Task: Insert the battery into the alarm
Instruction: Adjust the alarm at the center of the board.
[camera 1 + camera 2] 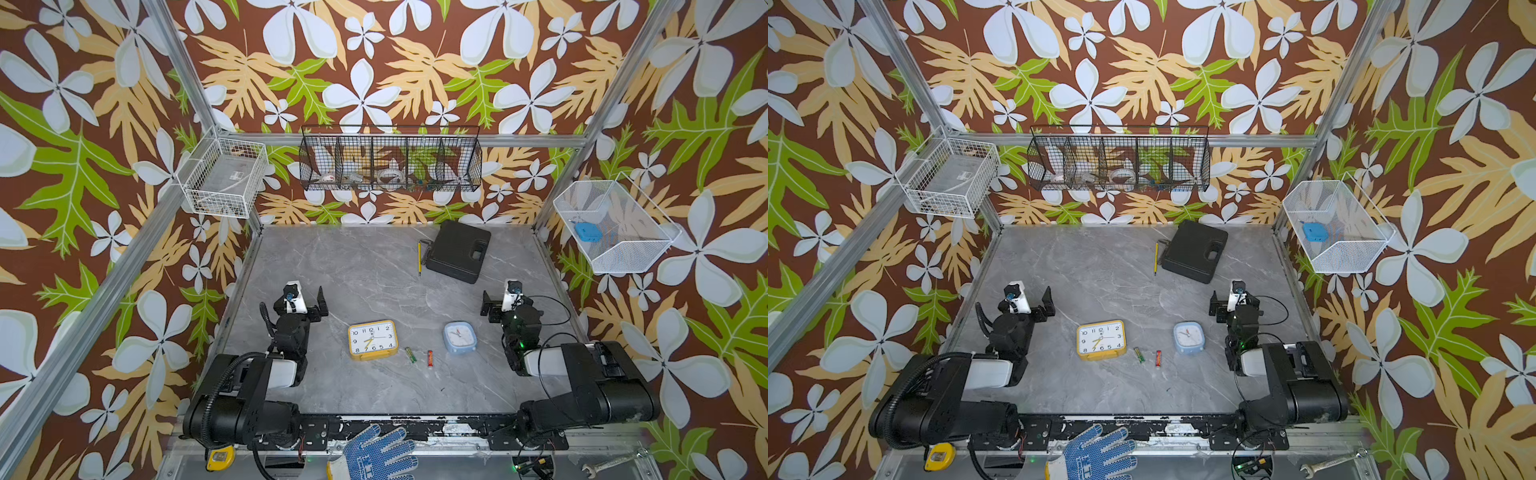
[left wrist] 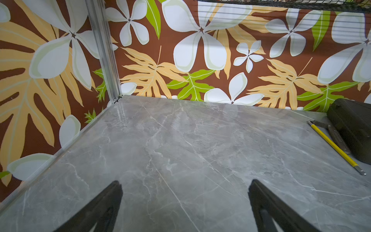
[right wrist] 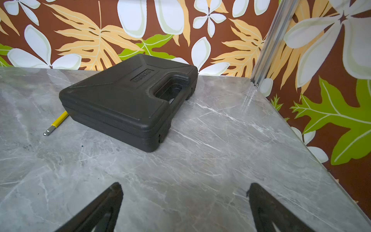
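Two batteries loose on the table, both grippers released and empty

Two alarm clocks lie face up on the grey marble table (image 1: 374, 266), seen in both top views: yellow alarm clock (image 1: 372, 339) nearer the left arm, small blue alarm clock (image 1: 459, 338) nearer the right arm. Between them lie a green battery (image 1: 410, 354) and a red battery (image 1: 430, 358), near each other but not touching, and touching neither clock. The green one is closer to the yellow clock. Both clocks show their dials, so no battery slot is visible.

Left gripper (image 2: 184, 186): jaws spread wide, nothing between them, bare table under it. It sits on the far side of the yellow clock and well apart from it.

Right gripper (image 3: 184, 186): jaws also spread wide and empty, on the far side of the blue clock, pointing toward the black case (image 3: 128, 98).

The case lies flat near the back wall, with a yellow stick tool (image 1: 419, 258) just beside it.

At the front rail, off the table: blue dotted glove (image 1: 374, 453), yellow tape measure (image 1: 219, 458), wrench (image 1: 611, 463)
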